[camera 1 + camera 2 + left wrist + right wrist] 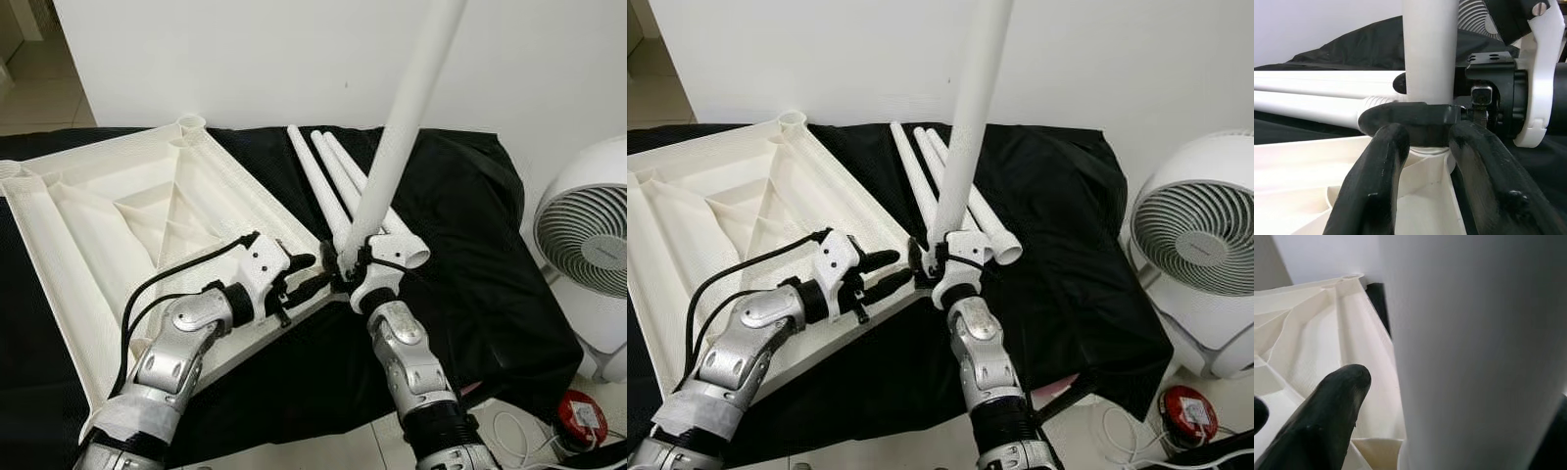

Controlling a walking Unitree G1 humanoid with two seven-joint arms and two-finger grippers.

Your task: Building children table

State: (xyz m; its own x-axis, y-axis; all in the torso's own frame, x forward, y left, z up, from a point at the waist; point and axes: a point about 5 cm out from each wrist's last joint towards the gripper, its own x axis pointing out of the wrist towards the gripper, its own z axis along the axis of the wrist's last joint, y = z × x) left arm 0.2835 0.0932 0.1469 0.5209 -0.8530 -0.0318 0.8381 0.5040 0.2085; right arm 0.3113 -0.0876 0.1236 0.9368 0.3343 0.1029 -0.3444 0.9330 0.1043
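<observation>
The white plastic tabletop (127, 220) lies upside down on the black-draped desk (470, 245), ribs and corner sockets facing up so that legs can be entered from above. I hold the left pincer (306, 274) at the near corner socket with its fingers (1376, 181) open, short of the leg base; I judge it braces the corner rather than grips. The right pincer (345, 262) pinches the upright white leg (402, 127) low on its shaft, keeping it near vertical over that socket; I judge seating is in progress. Three spare legs (338, 181) lie side by side on the cloth just beyond, within reach. A white fan (588, 245) stands on the floor, well apart.
</observation>
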